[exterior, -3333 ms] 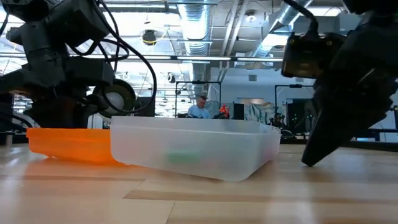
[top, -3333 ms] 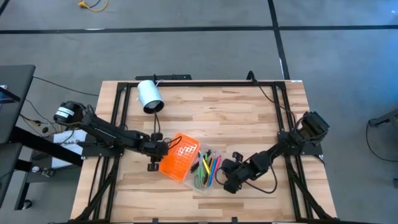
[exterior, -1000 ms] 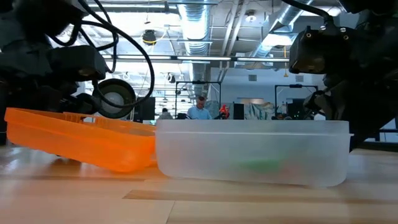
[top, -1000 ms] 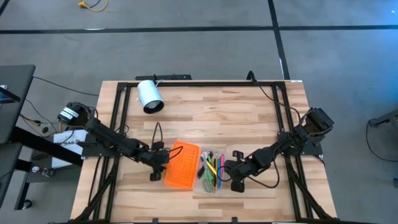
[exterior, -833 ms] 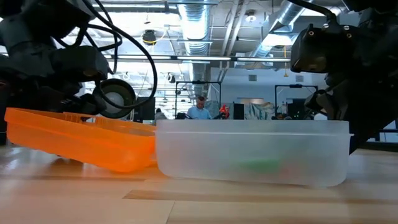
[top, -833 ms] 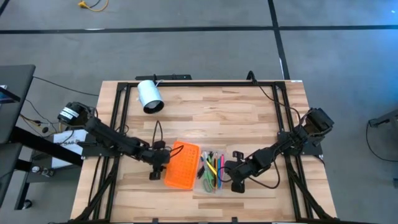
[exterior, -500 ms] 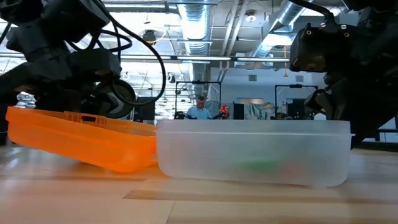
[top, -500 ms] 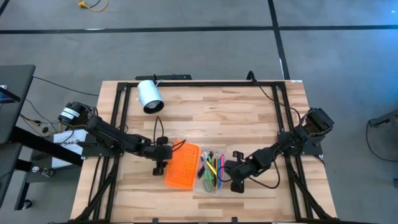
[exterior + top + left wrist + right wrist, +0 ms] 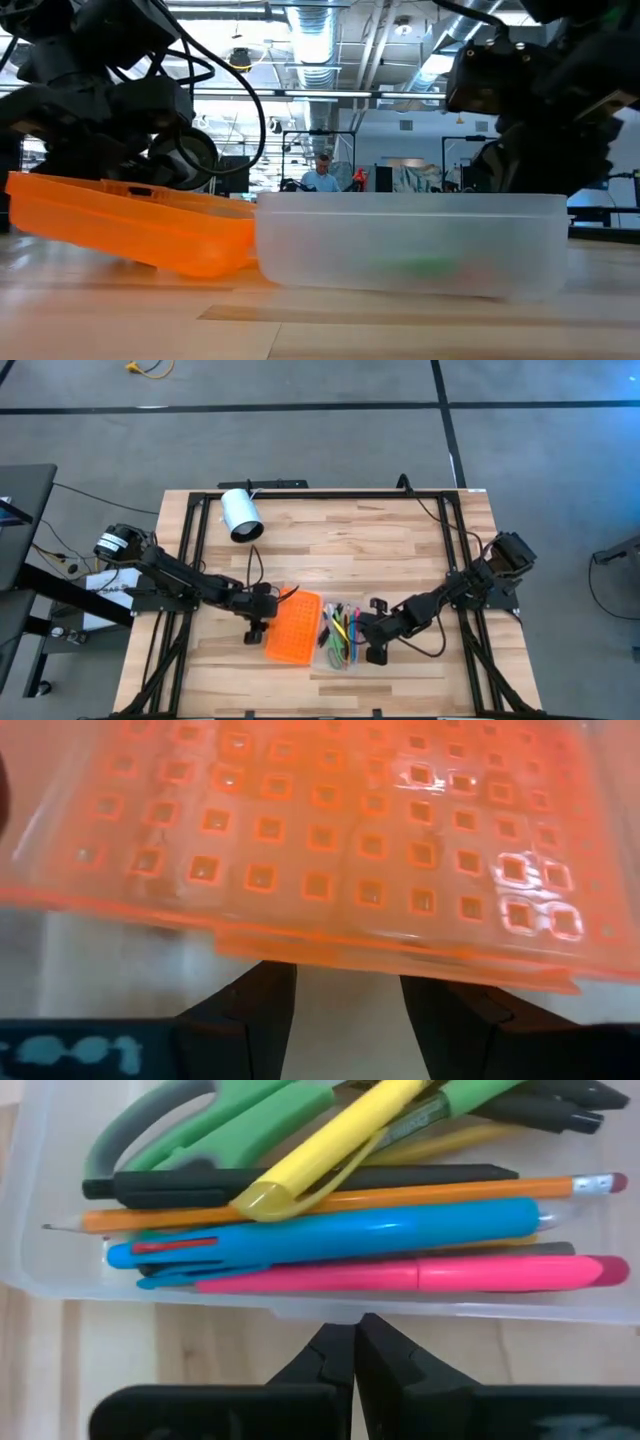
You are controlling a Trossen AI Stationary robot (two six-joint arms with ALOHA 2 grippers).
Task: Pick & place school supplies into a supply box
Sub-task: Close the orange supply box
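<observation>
Left arm reaching in low from the table's left edge, left gripper (image 9: 256, 622) just beside the box (image 9: 340, 632) on its lid side, fingers (image 9: 255, 1010) spread apart, right arm stretched from the right edge, right gripper (image 9: 369, 643) just beside the box's other side, fingers (image 9: 335, 1360) pressed together

Ahead of the parted left fingers (image 9: 265, 1005) the way is blocked by the tilted orange lid (image 9: 292, 625); bare table (image 9: 400, 550) is left between them. Before the closed right fingers (image 9: 340, 1355) stands the box wall (image 9: 60, 1275), with pens (image 9: 330, 1240) packed behind it (the top is open). A white cylinder (image 9: 240, 514) lies well apart.
</observation>
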